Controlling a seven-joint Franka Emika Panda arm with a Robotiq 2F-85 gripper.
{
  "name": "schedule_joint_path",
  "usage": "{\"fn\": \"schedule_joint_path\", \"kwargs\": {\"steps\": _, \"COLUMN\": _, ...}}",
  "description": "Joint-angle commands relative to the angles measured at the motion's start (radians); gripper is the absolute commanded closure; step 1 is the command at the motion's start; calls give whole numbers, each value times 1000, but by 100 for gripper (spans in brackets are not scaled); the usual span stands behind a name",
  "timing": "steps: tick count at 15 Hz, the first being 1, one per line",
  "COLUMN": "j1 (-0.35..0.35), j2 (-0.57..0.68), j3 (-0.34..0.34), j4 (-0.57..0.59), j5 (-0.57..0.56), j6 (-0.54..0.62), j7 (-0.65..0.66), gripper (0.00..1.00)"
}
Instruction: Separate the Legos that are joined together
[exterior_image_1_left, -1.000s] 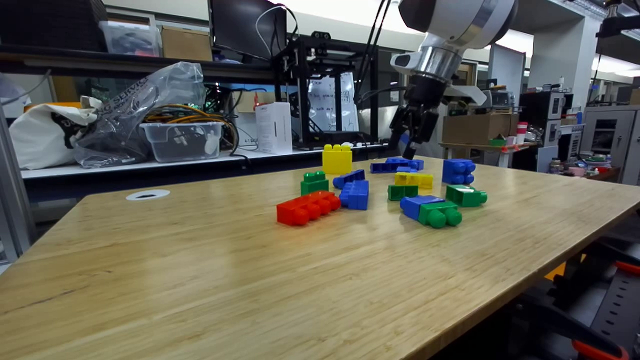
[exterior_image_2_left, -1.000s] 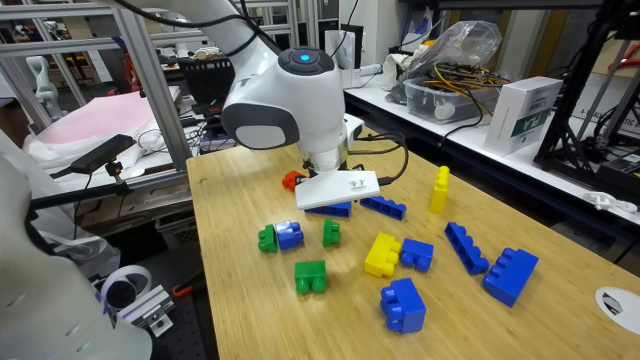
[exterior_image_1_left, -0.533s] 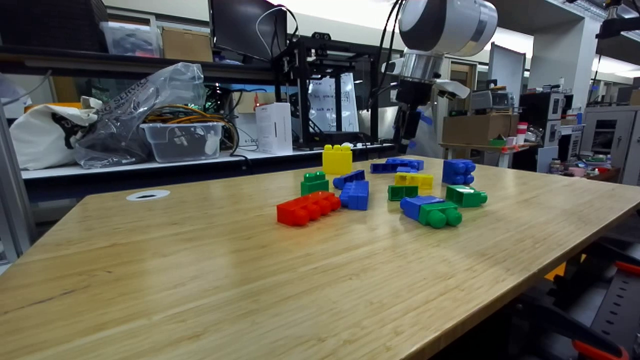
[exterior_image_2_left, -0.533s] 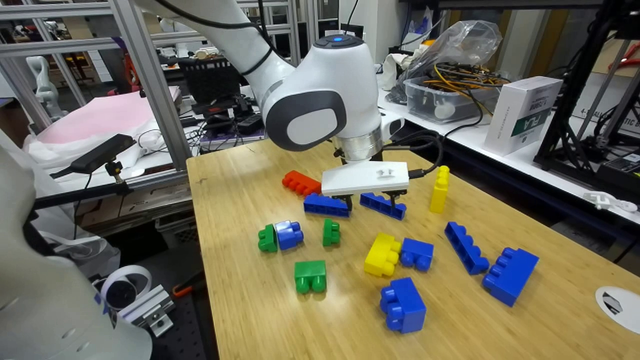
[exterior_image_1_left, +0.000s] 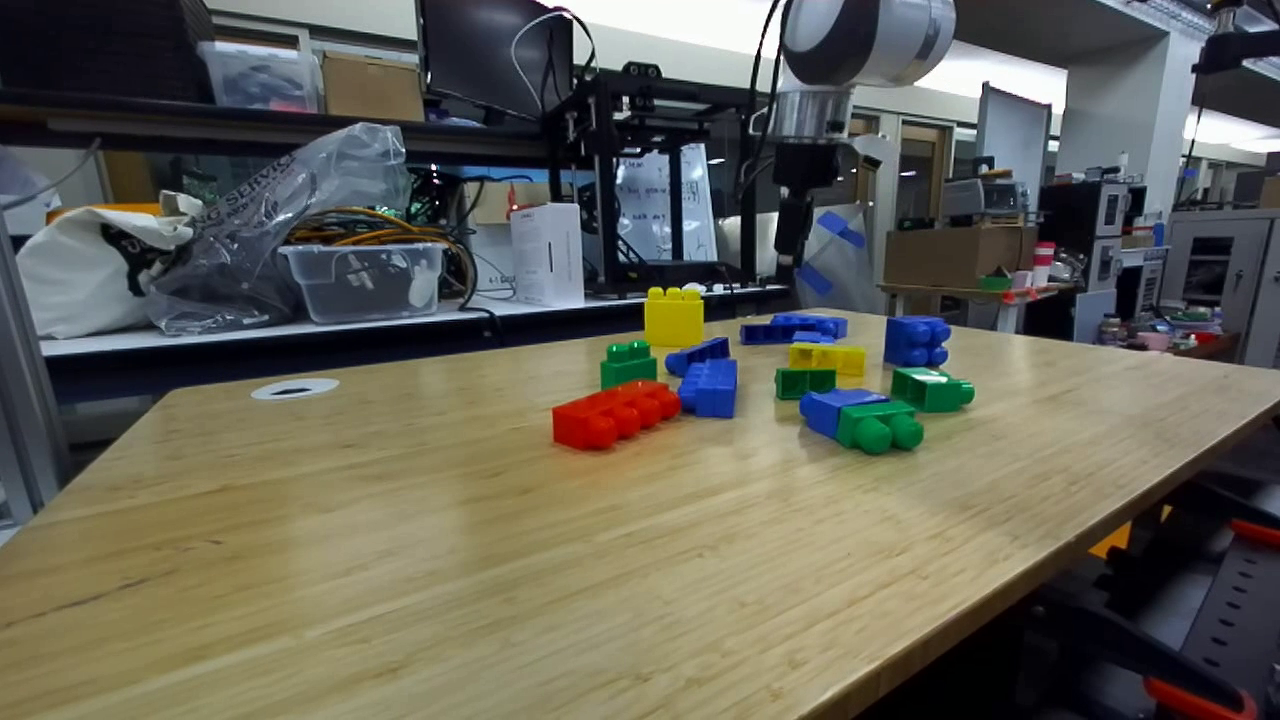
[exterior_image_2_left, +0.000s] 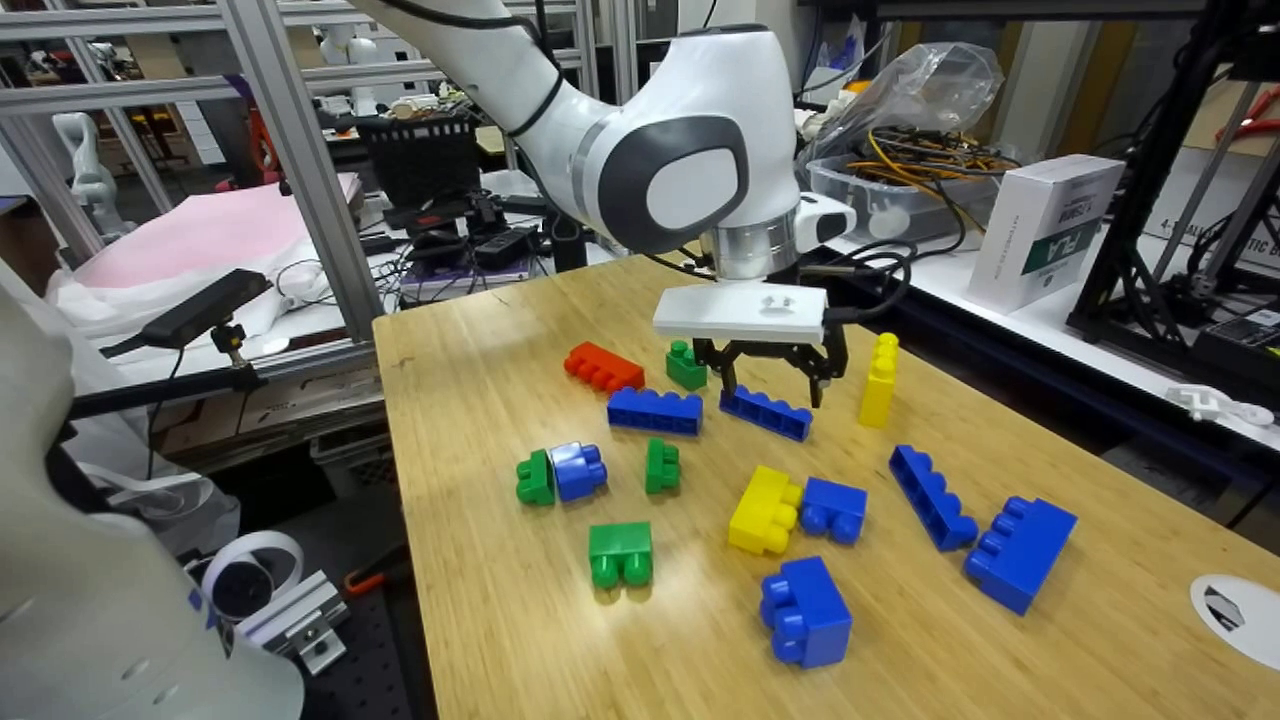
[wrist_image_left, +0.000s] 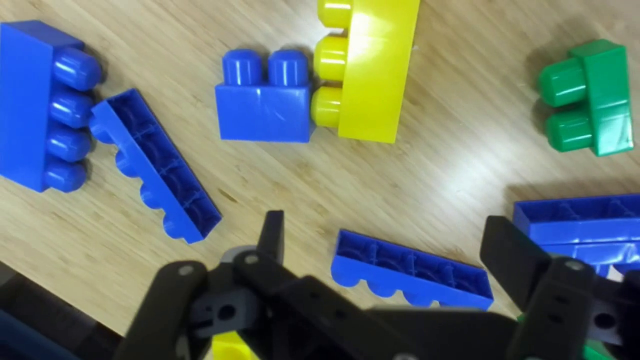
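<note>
Many bricks (exterior_image_2_left: 765, 508) in blue, green, yellow and red sit spread over a pale wooden table (exterior_image_2_left: 500, 600) in a cluttered room (exterior_image_1_left: 1105, 115); above them hangs the gripper (exterior_image_2_left: 773, 396), its jaws wide apart; on a white bench (exterior_image_2_left: 945, 270), a box (exterior_image_2_left: 1045, 232) says “PLA” and a clear bag (exterior_image_1_left: 335, 170) “SERVICE”; a board (exterior_image_1_left: 645, 215) bears handwriting too small to read
</note>
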Motion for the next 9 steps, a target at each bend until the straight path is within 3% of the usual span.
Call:
{"fn": "schedule_joint_path", "kwargs": {"steps": 1, "j1": -18, "j2": 16, "j3": 17, "j4": 46, "j5": -66, "j6": -112, "j7": 94, "gripper": 0}}
{"fn": "schedule_joint_path", "kwargs": {"steps": 6, "j1": -20, "j2": 15, "j3": 24, "j4": 80, "j5": -83, "j6": -271, "j7": 112, "gripper": 0}}
{"fn": "schedule_joint_path", "kwargs": {"steps": 7, "j1": -24, "j2": 0, "j3": 28, "j4": 51, "j5": -62, "j6": -215, "j7": 93, "gripper": 0}}
{"fn": "schedule_joint_path", "kwargs": {"steps": 9, "j1": -23, "j2": 0, "j3": 28, "j4": 58, "j5": -62, "j6": -240, "j7": 93, "gripper": 0}}
